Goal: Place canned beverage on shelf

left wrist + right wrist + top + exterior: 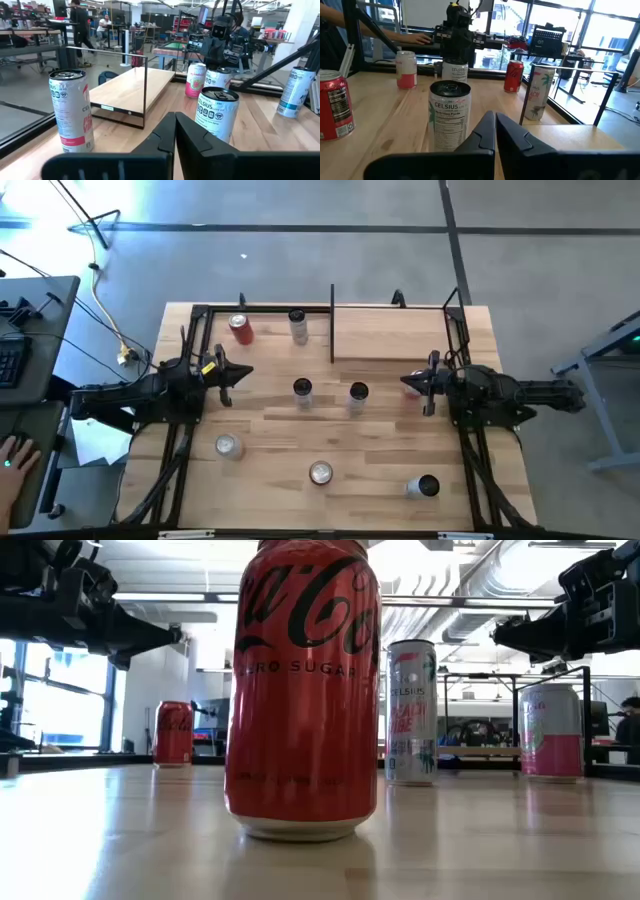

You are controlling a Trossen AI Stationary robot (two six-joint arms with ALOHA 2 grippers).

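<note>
The red can (303, 690) nearest the low camera carries the black Coca-Cola script with "ZERO SUGAR" printed beneath it, and the slim white can (411, 712) behind it reads "CELSIUS" above pink lettering too small to make out. In the right wrist view, the black-topped can (449, 116) reads "CELSIUS" over a "Nutrition Facts" panel. In the left wrist view, the near white can (216, 114) reads "CELSIUS", and the silver can (71, 110) shows the letters "CEL" on its side.
</note>
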